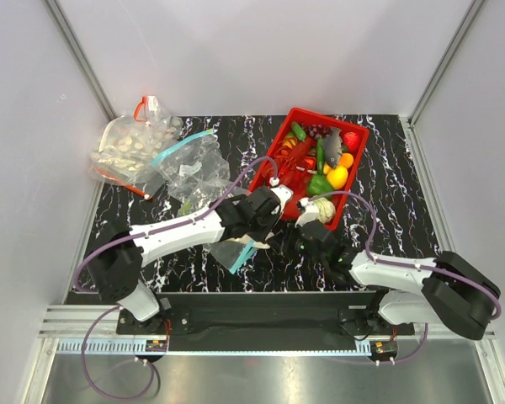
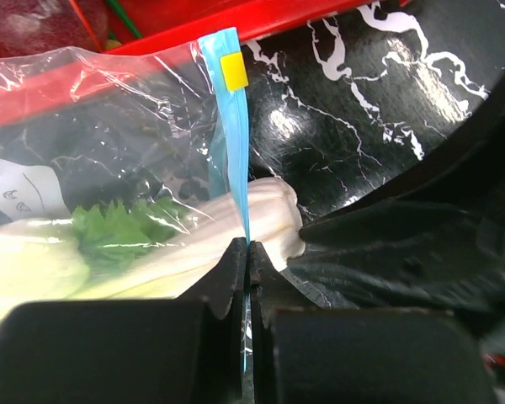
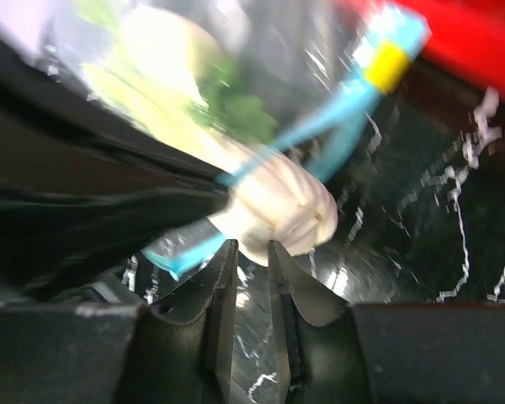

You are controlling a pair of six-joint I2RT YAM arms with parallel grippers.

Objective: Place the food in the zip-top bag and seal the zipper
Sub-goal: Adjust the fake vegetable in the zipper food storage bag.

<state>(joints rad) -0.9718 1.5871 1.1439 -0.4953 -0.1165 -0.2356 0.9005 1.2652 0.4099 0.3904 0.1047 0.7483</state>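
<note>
1 leek lay in bag | 1 red basket stood behind | left gripper pinched zipper | right gripper by leek: could not tell its grip

— What's on the black marbled table?
— A red basket at one o'clock, a clear bag with a red strip at ten, another clear bag with a teal strip at eleven.
— Centre?
— The zip-top bag; resting or lifted, can't tell.
</note>
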